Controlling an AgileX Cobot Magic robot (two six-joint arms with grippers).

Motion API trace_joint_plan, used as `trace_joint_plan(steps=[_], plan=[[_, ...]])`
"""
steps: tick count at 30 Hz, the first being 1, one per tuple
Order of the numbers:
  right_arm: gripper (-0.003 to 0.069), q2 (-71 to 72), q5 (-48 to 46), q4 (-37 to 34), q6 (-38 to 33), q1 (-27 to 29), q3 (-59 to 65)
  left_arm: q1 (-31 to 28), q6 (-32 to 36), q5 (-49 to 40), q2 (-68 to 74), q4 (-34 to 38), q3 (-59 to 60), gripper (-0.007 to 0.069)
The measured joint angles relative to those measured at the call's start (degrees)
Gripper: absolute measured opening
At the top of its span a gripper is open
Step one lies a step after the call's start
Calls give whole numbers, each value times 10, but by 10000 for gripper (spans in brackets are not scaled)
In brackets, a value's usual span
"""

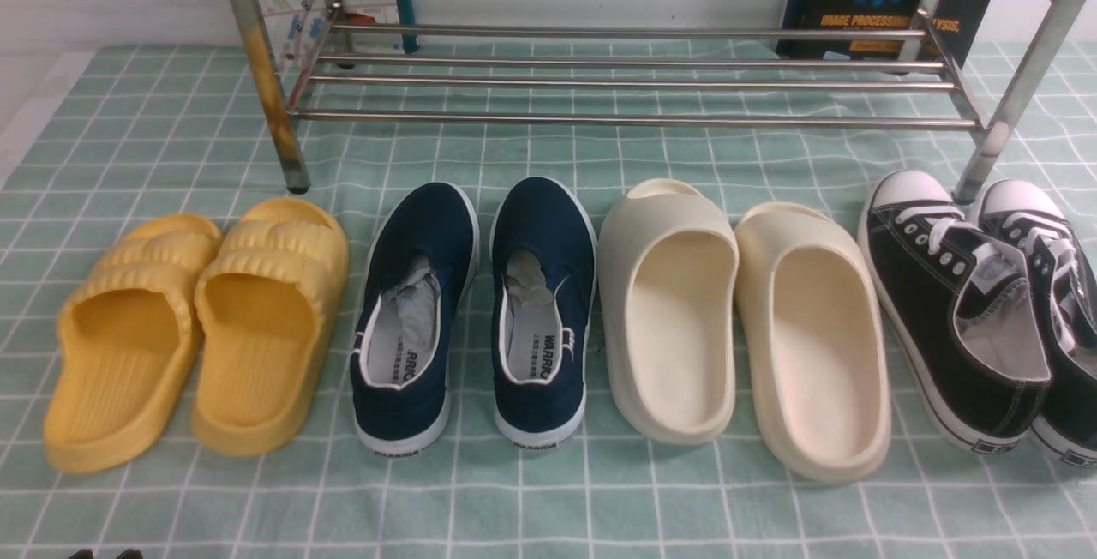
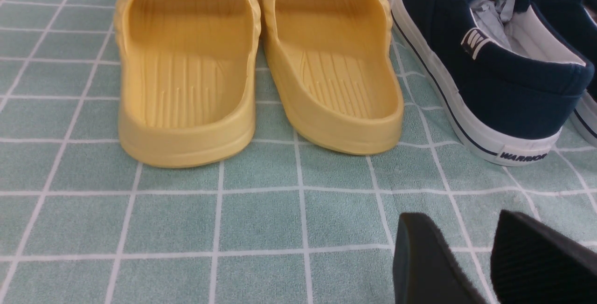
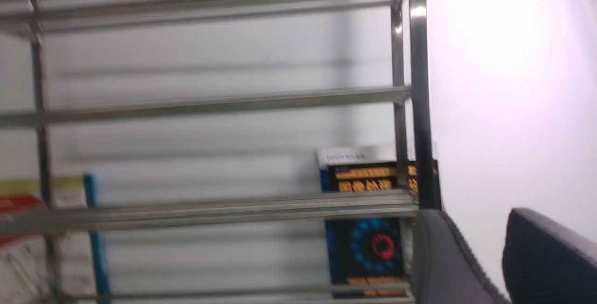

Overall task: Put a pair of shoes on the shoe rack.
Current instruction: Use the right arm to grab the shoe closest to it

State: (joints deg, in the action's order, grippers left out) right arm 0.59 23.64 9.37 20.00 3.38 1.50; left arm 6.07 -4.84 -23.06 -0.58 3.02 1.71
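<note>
The two black lace-up sneakers point(image 1: 951, 310) point(image 1: 1058, 302) stand side by side on the cloth at the far right, toes toward the rack. The silver shoe rack point(image 1: 634, 120) spans the back, with its rust-stained post point(image 1: 266, 87) at the left. It also shows, blurred, in the right wrist view point(image 3: 210, 103). My left gripper point(image 2: 459, 217) is open and empty, low over the cloth in front of the yellow slippers; only its tips show in the front view point(image 1: 104, 554). My right gripper point(image 3: 473, 215) is open and empty, raised and facing the rack; it is out of the front view.
On the green checked cloth point(image 1: 548, 507), left to right, stand yellow slippers point(image 1: 197, 327) point(image 2: 261, 61), navy slip-on shoes point(image 1: 480, 302) point(image 2: 489, 61) and cream slippers point(image 1: 746, 319). A dark book point(image 1: 891, 10) point(image 3: 368, 229) leans behind the rack's right end.
</note>
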Motion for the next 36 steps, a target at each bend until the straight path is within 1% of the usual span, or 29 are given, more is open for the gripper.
trace_joint_plan(steps=[1, 2, 3, 4, 5, 6, 7, 8, 9, 10, 11, 12, 13, 15, 17, 21, 23, 24, 26, 27, 28, 29, 31, 32, 34, 35, 36], plan=[[239, 0, 11, 0, 20, 0, 0, 0, 0, 0, 0, 0, 0, 238], [239, 0, 13, 0, 24, 0, 0, 0, 0, 0, 0, 0, 0, 238], [232, 0, 25, 0, 58, 0, -2, 0, 0, 0, 0, 0, 0, 238], [230, 0, 26, 0, 60, 0, -3, 0, 0, 0, 0, 0, 0, 238], [200, -6, 25, 1, 72, 0, -16, 0, 0, 0, 0, 0, 0, 238], [195, -6, 24, 1, 72, 0, -19, 0, 0, 0, 0, 0, 0, 238], [135, -20, 21, 4, 71, 0, -48, 0, 0, 0, 0, 0, 0, 238], [97, -31, 18, 5, 69, 0, -67, 0, 0, 0, 0, 0, 0, 238], [40, -51, 9, 6, 62, 0, -99, 0, 0, 0, 0, 0, 0, 238], [14, -67, 1, 6, 54, 0, -123, 0, 0, 0, 0, 0, 0, 238], [0, -101, -18, 6, 31, 0, -160, 0, 0, 0, 0, 0, 0, 238], [0, -107, -21, 6, 27, 0, -173, 0, 0, 0, 0, 0, 0, 238], [1, -155, -53, 6, -9, 0, -223, 0, 0, 0, 0, 0, 0, 238], [5, -210, -97, 7, -45, 0, -272, 0, 0, 0, 0, 0, 0, 238], [5, -294, -177, 7, -76, 0, -329, 0, 0, 0, 0, 0, 0, 238], [5, -440, -327, -2, -87, -1, -420, 0, 0, 0, 0, 0, 0, 238], [5, -525, -414, -19, -86, -10, -461, 0, 0, 0, 0, 0, 0, 238], [5, -547, -437, -23, -86, -15, -472, 0, 0, 0, 0, 0, 0, 238], [8, -613, -505, -36, -100, -43, -507, 0, 0, 0, 0, 0, 0, 238], [8, -628, -520, -38, -105, -51, -516, 0, 0, 0, 0, 0, 0, 238], [13, -686, -581, -46, -131, -81, -552, 0, 0, 0, 0, 0, 0, 238], [18, -728, -624, -51, -145, -101, -581, 0, 0, 0, 0, 0, 0, 238], [29, -788, -676, -58, -149, -133, -621, 0, 0, 0, 0, 0, 0, 238], [46, -823, -717, -61, -148, -151, -656, 0, 0, 0, 0, 0, 0, 238], [78, -868, -760, -69, -145, -171, -694, 0, 0, 0, 0, 0, 0, 238], [88, -873, -770, -70, -145, -173, -703, 0, 0, 0, 0, 0, 0, 238], [129, -903, -802, -76, -145, -184, -732, 0, 0, 0, 0, 0, 0, 238]])
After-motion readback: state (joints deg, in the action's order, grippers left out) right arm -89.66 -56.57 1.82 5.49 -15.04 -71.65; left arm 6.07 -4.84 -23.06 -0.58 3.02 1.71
